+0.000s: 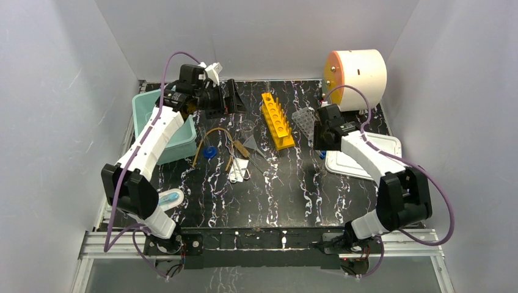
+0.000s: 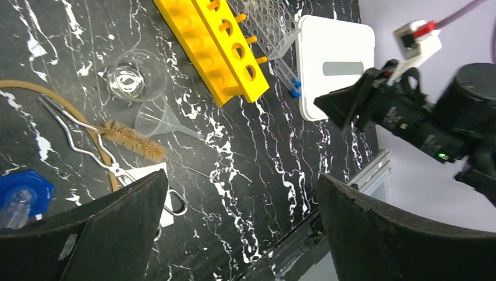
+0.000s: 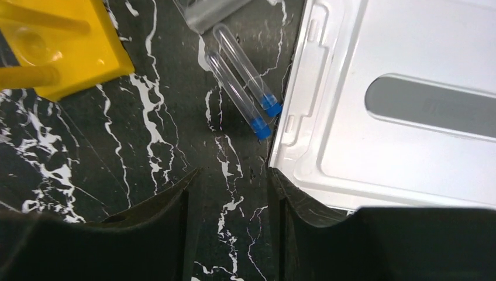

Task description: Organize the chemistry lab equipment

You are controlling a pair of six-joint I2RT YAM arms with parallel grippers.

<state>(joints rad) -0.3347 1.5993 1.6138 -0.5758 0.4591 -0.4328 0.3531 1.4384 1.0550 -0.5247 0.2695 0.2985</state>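
Note:
The yellow rack [image 1: 277, 119] and the clear plastic tube rack [image 1: 303, 121] stand side by side at the back middle. Left of them are the glass beaker [image 2: 131, 76], the clear funnel [image 2: 158, 117], a brush [image 2: 133, 140], metal tongs [image 2: 88, 140] and the amber rubber tube [image 2: 58, 99]. Two blue-capped test tubes [image 3: 240, 96] lie flat between the yellow rack [image 3: 52, 47] and a white lid [image 3: 398, 117]. My right gripper [image 3: 234, 175] hovers just short of them, jaws partly apart and empty. My left gripper [image 2: 241, 178] hangs wide open, high above the labware.
A teal bin [image 1: 162, 122] sits at the back left under my left arm. A white drum with an orange face [image 1: 357, 70] stands at the back right. A clear measuring cylinder with a blue base stands by the tube. A small blue and white item [image 1: 170, 198] rests near the left base.

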